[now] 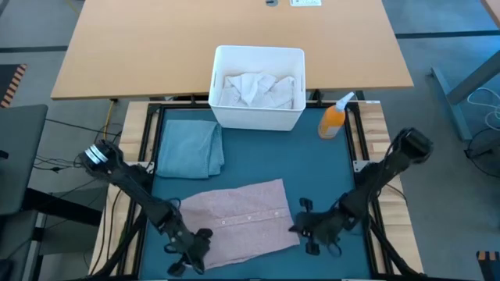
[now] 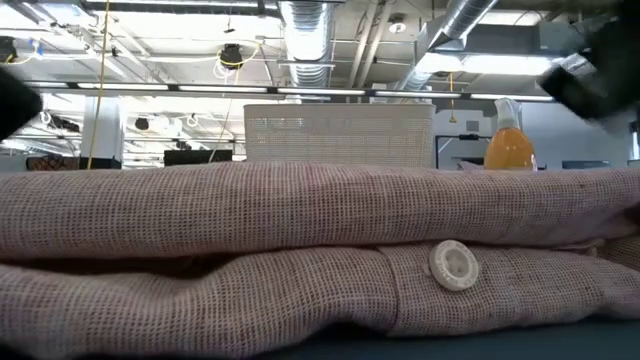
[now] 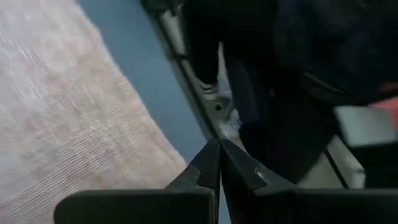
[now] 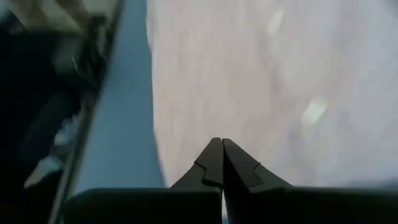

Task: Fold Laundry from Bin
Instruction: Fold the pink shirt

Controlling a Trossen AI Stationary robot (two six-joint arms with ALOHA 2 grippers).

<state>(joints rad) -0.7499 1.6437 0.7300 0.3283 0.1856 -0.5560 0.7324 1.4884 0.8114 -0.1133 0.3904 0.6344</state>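
1. Shirt [image 1: 246, 218], pink, lies half-folded at lower centre of the high view.
2. Left end effector [image 1: 197, 242] and right end effector [image 1: 303, 228]: both closed on the shirt's ends.
3. Risk: closed tips may drag the fold open.

The shirt [image 1: 246, 218] lies before the bin [image 1: 258, 117], blue cloth to the left.
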